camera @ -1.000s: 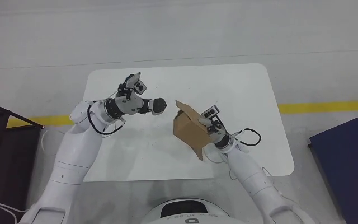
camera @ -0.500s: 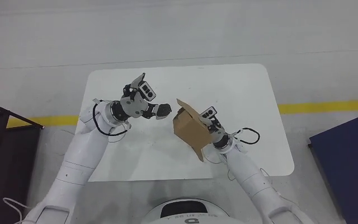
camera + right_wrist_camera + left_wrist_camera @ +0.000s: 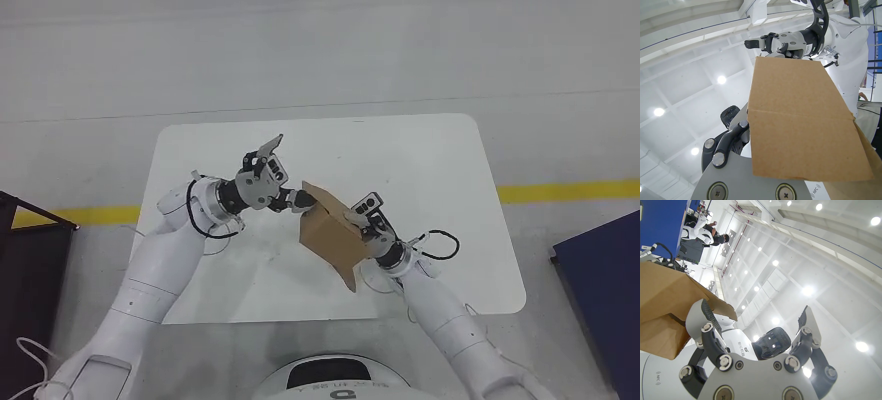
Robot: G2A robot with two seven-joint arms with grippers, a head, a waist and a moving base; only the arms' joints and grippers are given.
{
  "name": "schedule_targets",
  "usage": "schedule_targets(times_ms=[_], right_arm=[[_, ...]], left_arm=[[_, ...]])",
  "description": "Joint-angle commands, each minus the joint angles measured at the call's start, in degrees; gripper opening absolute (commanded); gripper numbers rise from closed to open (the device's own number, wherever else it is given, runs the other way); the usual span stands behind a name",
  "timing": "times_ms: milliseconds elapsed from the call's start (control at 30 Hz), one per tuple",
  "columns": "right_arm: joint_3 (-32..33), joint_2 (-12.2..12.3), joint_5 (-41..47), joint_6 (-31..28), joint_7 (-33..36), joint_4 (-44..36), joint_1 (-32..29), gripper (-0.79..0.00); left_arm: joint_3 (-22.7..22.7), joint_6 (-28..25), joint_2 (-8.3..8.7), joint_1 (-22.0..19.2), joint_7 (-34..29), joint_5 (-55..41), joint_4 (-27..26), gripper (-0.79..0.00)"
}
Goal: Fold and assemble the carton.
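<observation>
Tilted brown cardboard carton (image 3: 328,232) grasped by right gripper (image 3: 364,222). Left gripper (image 3: 754,306) spread wide, one finger at its flap edge. Carton well inside white table's (image 3: 440,170) edges.

Carton (image 3: 328,232) over the table (image 3: 430,170) between 2 claws — left claw (image 3: 296,199) at its left edge, right claw (image 3: 368,232) opposite.

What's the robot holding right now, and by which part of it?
The right hand holds the carton by its panel edge nearest that wrist. The open left hand grips nothing.

White table (image 3: 440,165), yellow floor line (image 3: 570,190)
</observation>
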Motion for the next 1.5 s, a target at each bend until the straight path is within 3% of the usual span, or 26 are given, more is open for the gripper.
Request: schedule_targets(times_ms=[0, 333, 433, 567, 1000, 1267, 1333, 1400, 1433, 1467], right_arm=[[0.1, 0.0, -0.2, -0.2, -0.1, -0.1, -0.2, -0.785], [0.6, 0.2, -0.3, -0.2, 0.1, -0.5, -1.0, -0.785], [0.7, 0.3, -0.5, -0.2, 0.0, -0.5, -1.0, -0.785], [0.7, 0.3, -0.9, -0.2, -0.2, -0.5, -1.1, -0.785], [0.7, 0.5, -1.8, -0.4, -0.7, -0.7, -1.4, -0.785], [0.7, 0.6, -2.0, -0.1, -1.2, -1.0, -1.7, -0.785], [0.6, 0.7, -2.6, 0.2, -1.5, -1.1, -1.7, -0.785], [0.4, 0.8, -3.6, 0.6, -2.0, -1.0, -1.6, -0.785], [0.4, 0.8, -4.2, 0.8, -2.1, -0.9, -1.6, -0.785], [0.4, 0.9, -4.7, 1.0, -2.2, -0.9, -1.5, -0.785]], left_arm=[[0.7, 0.7, -0.14, -0.3, 0.2, 0.2, 0.1, 0.000], [2.3, 2.7, -0.36, -1.3, 0.8, 2.9, 0.9, 0.000], [2.2, 3.9, -0.14, -1.5, 0.6, 4.3, 0.7, -0.129], [1.6, 5.9, 0.30, -2.0, 0.1, 6.1, 0.2, -0.397], [1.9, 10.3, 1.03, -2.7, -1.0, 9.7, -0.2, -0.557], [0.7, 12.0, 1.85, -2.6, -2.7, 11.0, -0.5, -0.480], [0.4, 12.6, 2.04, -2.5, -3.1, 11.0, -0.7, -0.385], [0.3, 14.3, 2.28, -2.4, -3.1, 11.4, -0.9, -0.160], [0.2, 15.1, 2.45, -2.3, -2.6, 12.0, -0.9, 0.000], [0.2, 15.7, 2.64, -2.2, -2.0, 12.3, -1.2, 0.000]])
